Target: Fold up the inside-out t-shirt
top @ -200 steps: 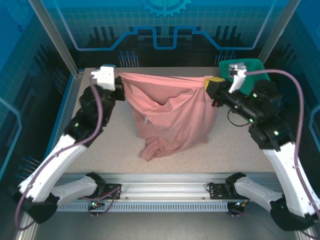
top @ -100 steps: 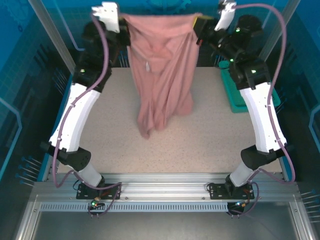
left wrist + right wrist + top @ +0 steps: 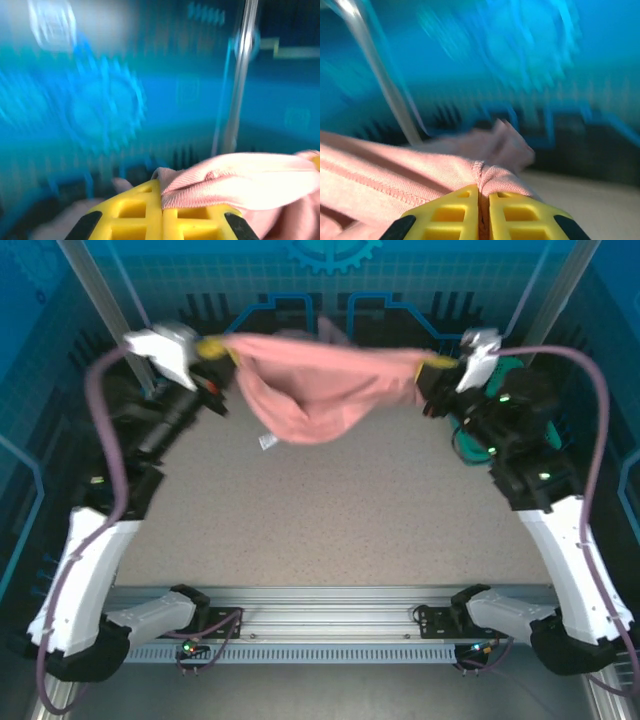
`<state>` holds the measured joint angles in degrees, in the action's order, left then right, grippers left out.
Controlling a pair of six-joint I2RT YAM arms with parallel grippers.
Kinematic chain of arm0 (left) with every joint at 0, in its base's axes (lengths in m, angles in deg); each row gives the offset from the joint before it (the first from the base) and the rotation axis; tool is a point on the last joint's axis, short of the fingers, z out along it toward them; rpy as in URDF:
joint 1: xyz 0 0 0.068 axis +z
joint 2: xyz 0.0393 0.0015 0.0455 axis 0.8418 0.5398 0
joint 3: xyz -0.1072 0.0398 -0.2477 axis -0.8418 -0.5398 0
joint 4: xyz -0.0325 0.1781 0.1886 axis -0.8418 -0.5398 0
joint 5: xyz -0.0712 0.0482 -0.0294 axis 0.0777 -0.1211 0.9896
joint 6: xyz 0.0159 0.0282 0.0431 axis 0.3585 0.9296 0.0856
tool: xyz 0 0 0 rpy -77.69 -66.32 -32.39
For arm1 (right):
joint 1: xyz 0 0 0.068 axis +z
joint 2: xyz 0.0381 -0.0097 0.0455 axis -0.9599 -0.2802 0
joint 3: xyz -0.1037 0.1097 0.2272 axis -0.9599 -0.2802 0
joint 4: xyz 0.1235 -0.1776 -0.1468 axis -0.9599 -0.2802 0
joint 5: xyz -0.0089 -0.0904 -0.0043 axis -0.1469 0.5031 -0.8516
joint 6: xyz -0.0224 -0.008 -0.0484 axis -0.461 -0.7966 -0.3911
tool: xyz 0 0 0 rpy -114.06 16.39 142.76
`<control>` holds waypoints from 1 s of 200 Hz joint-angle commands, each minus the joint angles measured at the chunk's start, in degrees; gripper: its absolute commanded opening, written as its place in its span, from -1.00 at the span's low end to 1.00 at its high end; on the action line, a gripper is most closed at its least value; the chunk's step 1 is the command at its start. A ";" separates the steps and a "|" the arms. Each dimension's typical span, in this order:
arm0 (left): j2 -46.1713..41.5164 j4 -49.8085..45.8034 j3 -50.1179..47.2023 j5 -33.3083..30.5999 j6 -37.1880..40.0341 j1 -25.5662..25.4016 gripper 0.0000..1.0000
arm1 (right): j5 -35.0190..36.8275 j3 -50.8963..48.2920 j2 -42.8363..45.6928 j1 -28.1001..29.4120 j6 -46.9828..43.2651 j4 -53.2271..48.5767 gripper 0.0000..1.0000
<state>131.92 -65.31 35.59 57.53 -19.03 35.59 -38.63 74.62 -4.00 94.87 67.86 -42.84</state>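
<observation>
Inside-out t-shirt (image 3: 325,390) hangs slung between both grippers, apparently off the table (image 3: 330,530), over its far half. Cloth is light and limp, sags mid-span; will drape and bunch, so hem or seam corners are the best hold. Left gripper (image 3: 218,347) has fingers pressed together on one edge; right gripper (image 3: 432,361) likewise pinches a stitched hem, near the teal basket (image 3: 510,367). Small white tag (image 3: 266,442) dangles below; no writing legible

Speckled beige tabletop (image 3: 350,525) inside blue-lit panel walls (image 3: 450,280) with gear emblem (image 3: 332,250)
</observation>
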 commanded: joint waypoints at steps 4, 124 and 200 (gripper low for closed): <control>2.78 0.09 -20.54 4.91 -5.93 -4.99 -1.00 | 4.24 -18.64 0.06 -5.66 5.58 -8.25 -0.69; 15.38 10.11 -40.19 -4.02 -12.13 -21.37 -1.00 | -12.31 -33.92 -11.10 -5.14 -0.75 -3.35 -0.04; 4.81 5.17 -37.02 -4.14 -13.87 -14.41 -1.00 | -10.43 -40.62 -9.88 5.01 -10.41 12.20 0.41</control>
<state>138.26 -57.55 -3.36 54.29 -31.89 19.96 -52.68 35.19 -15.65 95.97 64.78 -36.59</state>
